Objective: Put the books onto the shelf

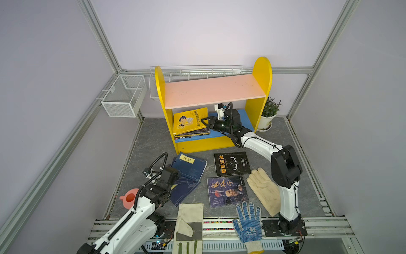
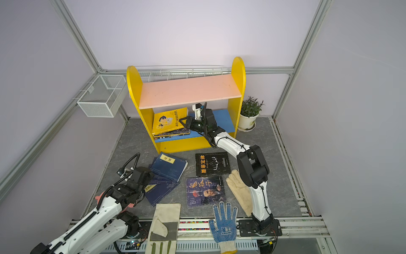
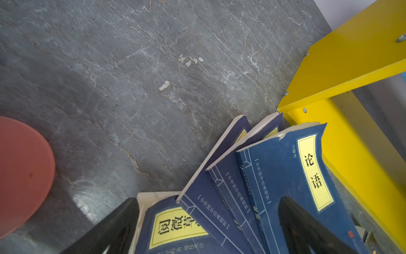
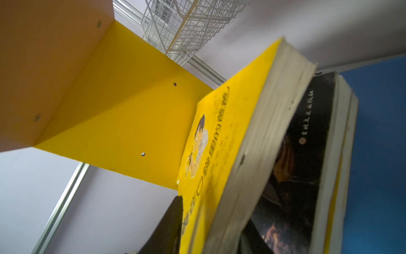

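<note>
- right gripper (image 1: 206,124) is inside the shelf's (image 1: 261,74) lower bay, its jaws astride the right edge of the yellow book (image 1: 190,119). one finger (image 4: 169,224) lies against the cover, the other is hidden, so i can't tell whether it is clamping or letting go.
- the yellow book sits on top of a small stack (image 1: 193,133) at the left end of the blue board (image 1: 243,116). the wrist view shows its right side tilted up off the dark book below.
- risk: if the hidden finger is under that book, pulling back could drag it, and maybe the stack, off the near edge, which looks close.
- risk: the wrist sits just under the pink board (image 1: 213,90), so lifting before backing out could knock it.
- left gripper (image 3: 208,204) is spread wide over the fanned navy books (image 1: 190,168), on the table (image 1: 153,140) near the shelf's left foot, holding nothing.
- risk: they overlap unevenly, so closing here may pinch one cover or several, and loose ones would slide out.
- black book (image 1: 231,163) and purple book (image 1: 226,191) lie flat further right, not shelved yet.
- gloves (image 1: 264,190) lie beside them and could get grabbed by mistake.
</note>
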Robot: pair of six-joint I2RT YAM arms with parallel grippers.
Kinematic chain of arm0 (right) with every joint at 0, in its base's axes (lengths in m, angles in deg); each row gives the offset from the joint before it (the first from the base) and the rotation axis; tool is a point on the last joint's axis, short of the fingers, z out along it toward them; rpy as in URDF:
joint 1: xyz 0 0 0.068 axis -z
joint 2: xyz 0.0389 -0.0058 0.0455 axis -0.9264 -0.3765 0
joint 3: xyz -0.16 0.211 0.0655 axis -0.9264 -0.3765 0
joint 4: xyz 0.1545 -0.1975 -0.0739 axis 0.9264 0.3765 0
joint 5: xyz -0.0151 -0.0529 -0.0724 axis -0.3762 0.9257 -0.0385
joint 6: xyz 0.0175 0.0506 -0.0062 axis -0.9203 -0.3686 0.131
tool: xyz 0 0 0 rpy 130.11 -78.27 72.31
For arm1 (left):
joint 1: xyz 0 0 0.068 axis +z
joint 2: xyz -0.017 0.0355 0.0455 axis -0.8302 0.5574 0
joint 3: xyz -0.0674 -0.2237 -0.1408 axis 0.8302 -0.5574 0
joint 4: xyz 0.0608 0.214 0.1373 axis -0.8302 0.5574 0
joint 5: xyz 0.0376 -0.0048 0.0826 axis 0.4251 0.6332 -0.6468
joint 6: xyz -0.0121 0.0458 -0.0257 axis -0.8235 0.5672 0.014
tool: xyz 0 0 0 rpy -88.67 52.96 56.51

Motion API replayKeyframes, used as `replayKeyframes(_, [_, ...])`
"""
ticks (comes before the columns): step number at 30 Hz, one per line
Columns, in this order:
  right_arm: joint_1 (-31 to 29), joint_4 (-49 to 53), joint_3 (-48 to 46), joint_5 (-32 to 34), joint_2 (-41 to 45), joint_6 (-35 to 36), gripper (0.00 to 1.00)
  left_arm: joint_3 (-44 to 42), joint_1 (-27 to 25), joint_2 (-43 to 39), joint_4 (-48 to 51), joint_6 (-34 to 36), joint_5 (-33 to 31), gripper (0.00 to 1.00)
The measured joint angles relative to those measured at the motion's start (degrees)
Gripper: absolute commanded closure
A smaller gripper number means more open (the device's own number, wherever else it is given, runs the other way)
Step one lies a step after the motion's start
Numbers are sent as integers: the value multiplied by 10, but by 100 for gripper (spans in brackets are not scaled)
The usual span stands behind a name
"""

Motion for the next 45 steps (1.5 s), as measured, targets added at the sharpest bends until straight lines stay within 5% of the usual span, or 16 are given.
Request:
replayKeyframes(18, [-42,286,113,177,-16,215,29,0,0,-27,0,0,0,1])
replayKeyframes(27, [-46,323,124,208,-16,291,18,0,0,-28,0,0,0,1])
replayKeyframes(45, [-47,280,-18,205,106,384,18,0,0,-29,-3,0,2,1])
